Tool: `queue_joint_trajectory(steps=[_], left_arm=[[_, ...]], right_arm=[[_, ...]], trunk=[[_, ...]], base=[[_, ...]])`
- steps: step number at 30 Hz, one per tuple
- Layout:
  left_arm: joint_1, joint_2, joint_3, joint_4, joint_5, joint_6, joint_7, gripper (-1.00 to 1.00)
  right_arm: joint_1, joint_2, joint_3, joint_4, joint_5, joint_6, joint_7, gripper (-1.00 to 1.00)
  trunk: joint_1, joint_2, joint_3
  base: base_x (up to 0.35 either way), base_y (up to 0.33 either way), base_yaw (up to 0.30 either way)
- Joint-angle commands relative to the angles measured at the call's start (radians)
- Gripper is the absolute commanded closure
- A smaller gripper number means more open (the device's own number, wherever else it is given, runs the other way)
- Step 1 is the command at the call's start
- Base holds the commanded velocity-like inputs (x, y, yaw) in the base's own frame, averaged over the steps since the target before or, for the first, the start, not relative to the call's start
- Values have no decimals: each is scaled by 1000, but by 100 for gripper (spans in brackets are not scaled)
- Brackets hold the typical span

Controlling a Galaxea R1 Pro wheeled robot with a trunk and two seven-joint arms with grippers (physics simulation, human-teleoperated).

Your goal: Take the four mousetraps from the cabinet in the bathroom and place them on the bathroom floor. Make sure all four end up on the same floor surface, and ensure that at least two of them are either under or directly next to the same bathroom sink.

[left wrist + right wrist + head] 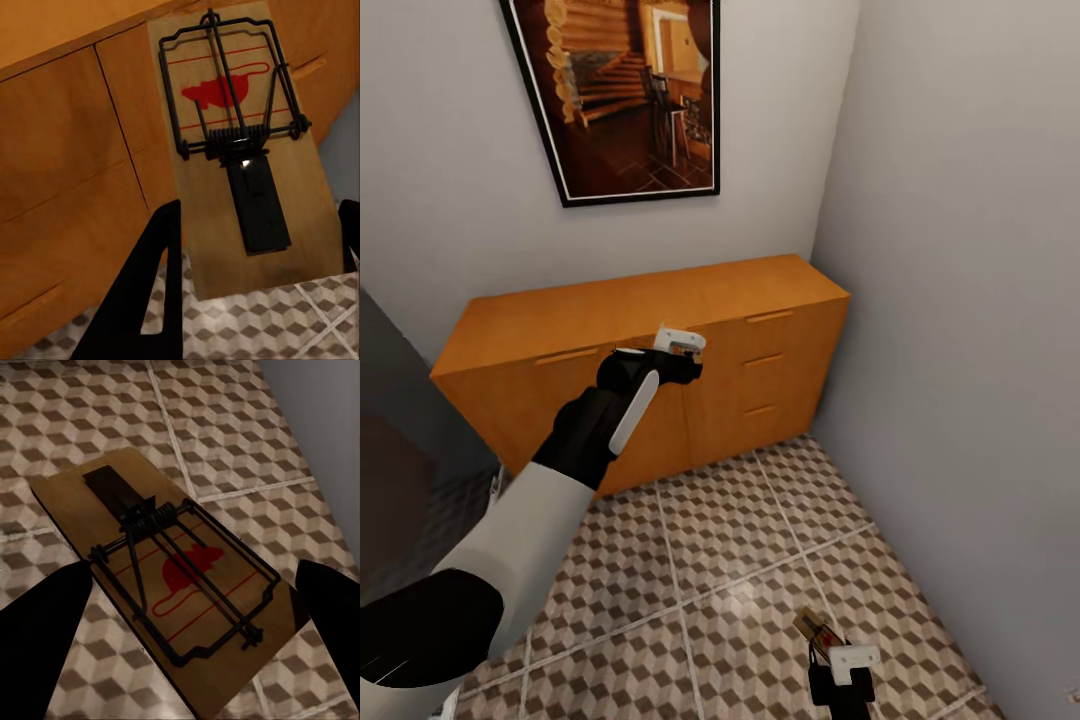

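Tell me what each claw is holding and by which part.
Each holds a mousetrap by the long side edges of its wooden board: left claw grips one mousetrap near its plain end; right claw grips another mousetrap around its red-marked end.

Orange-brown cabinet [660,330]; floor [740,560] tiled in brown, beige and white cubes; tan mousetrap [247,187] with black wire and red mouse mark.

Cube-patterned bathroom floor [740,560] under the orange-brown cabinet [650,370].
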Motion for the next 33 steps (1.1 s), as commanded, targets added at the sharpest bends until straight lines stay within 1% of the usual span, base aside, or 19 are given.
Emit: queue_joint_trajectory(steps=[1,5,11,13,15,16,19,20,22,24,25,26,28,30,31,33], left_arm=[[-1,0,-2,5,8,3,11,100],[-1,0,-2,42,8,-1,10,100],[0,1,-2,106,8,-6,6,100],[8,3,-2,128,8,-13,4,100],[28,3,-2,187,8,-84,3,100],[33,3,-2,222,8,-132,2,100],[43,1,-3,363,8,-276,-1,100],[46,-1,-4,442,8,-337,-10,100],[47,-5,-5,553,8,-422,-43,100],[49,-8,-5,671,8,-524,-81,100],[49,-9,-5,729,8,-579,-94,100],[49,-10,-5,818,7,-655,-105,100],[50,-10,-5,938,7,-724,-113,100],[50,-10,-5,1038,7,-764,-117,100],[53,-10,-5,1104,7,-805,-124,100],[64,-9,-5,1128,7,-829,-128,100]], right_arm=[[-1,0,8,1,5,0,-10,100],[-1,0,8,1,5,0,-10,100],[-1,0,8,1,5,0,-10,100],[-1,0,8,1,5,0,-10,100],[-1,0,8,1,5,0,-10,100],[-1,0,8,1,5,0,-10,100],[-1,0,8,1,5,1,-10,100],[-1,0,8,1,5,0,-10,100],[-1,0,8,1,5,1,-9,100],[-1,0,8,1,5,1,-9,100],[-1,0,8,1,5,1,-9,100],[-1,0,8,1,5,1,-9,100],[-1,-2,8,1,5,0,-9,100],[-1,-3,8,1,5,0,-9,100],[-1,-3,8,1,5,0,-9,100],[-1,-3,8,1,5,0,-9,100]], trunk=[[-1,-1,-1],[-1,-1,-1],[-1,-1,-1],[-1,-1,-1],[-1,-1,-1],[-1,-1,-1],[-1,-1,-1],[-1,-1,-1],[-1,-1,-1],[-1,-1,-1],[-1,-1,-1],[-1,-1,-1],[-1,-1,-1],[-1,-1,-1],[-1,-1,-1],[-1,-1,-1]], base=[[-331,0,0],[-169,0,0],[-19,0,0],[-3,0,0],[-1,0,0],[0,0,0],[0,0,0],[0,0,0],[0,0,0],[0,0,0],[0,0,0],[0,0,0],[0,0,0],[0,0,0],[0,0,0],[0,0,0]])
